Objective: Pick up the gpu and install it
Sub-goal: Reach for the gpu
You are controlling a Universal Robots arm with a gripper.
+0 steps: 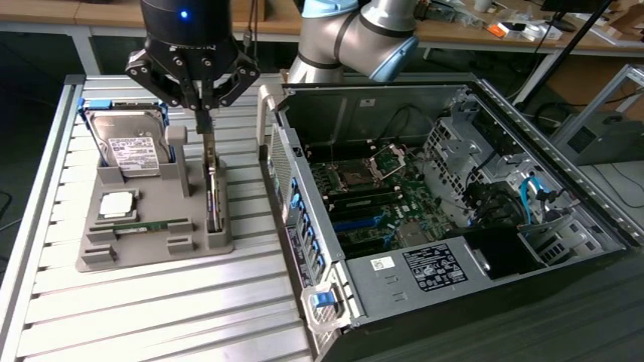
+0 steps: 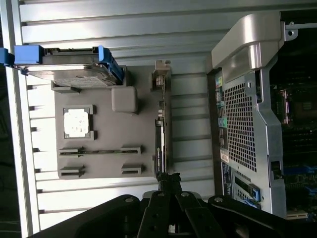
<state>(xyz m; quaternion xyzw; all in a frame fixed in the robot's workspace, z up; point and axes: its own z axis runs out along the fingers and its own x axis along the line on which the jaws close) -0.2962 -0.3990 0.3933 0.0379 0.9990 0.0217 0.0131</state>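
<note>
Gripper (image 1: 204,124) above gpu (image 1: 213,188) — upright in holder (image 1: 151,249)

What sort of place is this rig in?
Probably a robotics lab bench for PC assembly: an open PC case, a parts tray holding the gpu and a hard drive, and cluttered desks behind.

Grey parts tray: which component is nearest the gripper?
The thin dark gpu card standing on edge, directly under the gripper; silver hard drive sits farther off.
</note>
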